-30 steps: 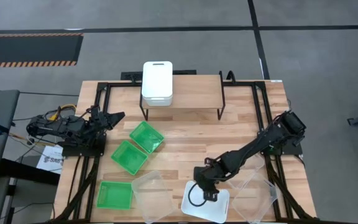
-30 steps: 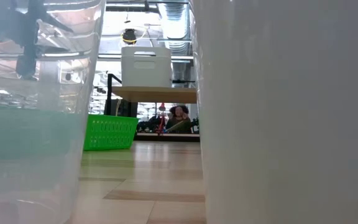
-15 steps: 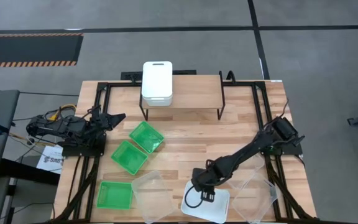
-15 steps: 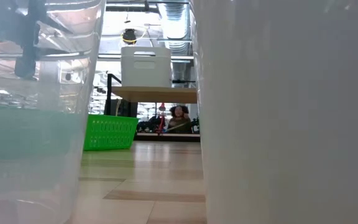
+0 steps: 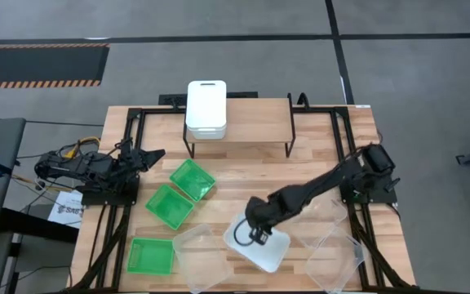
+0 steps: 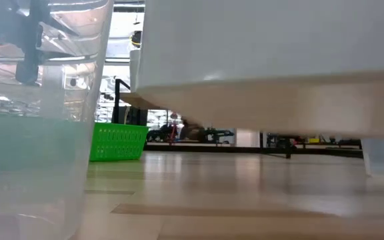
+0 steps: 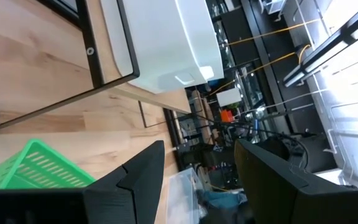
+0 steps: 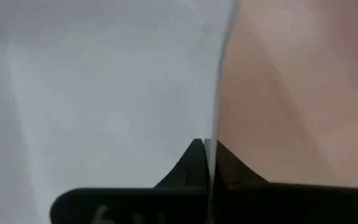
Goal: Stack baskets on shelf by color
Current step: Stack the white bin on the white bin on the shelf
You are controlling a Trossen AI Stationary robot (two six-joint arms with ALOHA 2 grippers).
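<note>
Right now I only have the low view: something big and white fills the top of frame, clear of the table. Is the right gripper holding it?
Observer: Yes. The right gripper is shut on the rim of a white basket, lifted and tilted.
Operator: What's on the shelf?
Observer: Another white basket, at the left end of the shelf; I can't tell if it's one or a stack.
Operator: Left arm?
Observer: The left gripper is open and holds nothing, at the table's left edge.
</note>
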